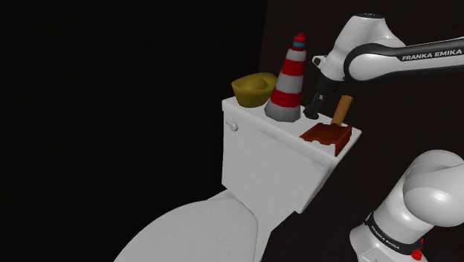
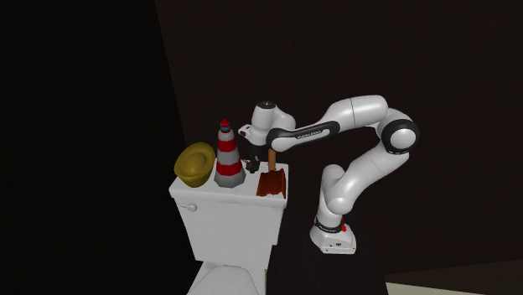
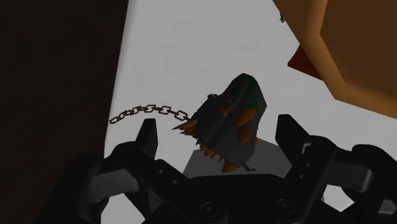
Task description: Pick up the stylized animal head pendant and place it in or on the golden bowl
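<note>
The pendant is a dark animal head with green and orange patches and jagged teeth, lying on the white toilet tank lid. Its chain trails away from it across the lid. My gripper is open, with one finger on each side of the pendant and neither touching it. In the shoulder view the gripper is low over the lid, just to the right of the striped lighthouse. The golden bowl stands at the lid's far end beyond the lighthouse; it appears as bowl in the second exterior view.
A red-and-white striped lighthouse figure stands between gripper and bowl. A red-brown dustpan-like object with a wooden handle lies close beside the gripper. The toilet tank drops to the seat lid; black areas surround it.
</note>
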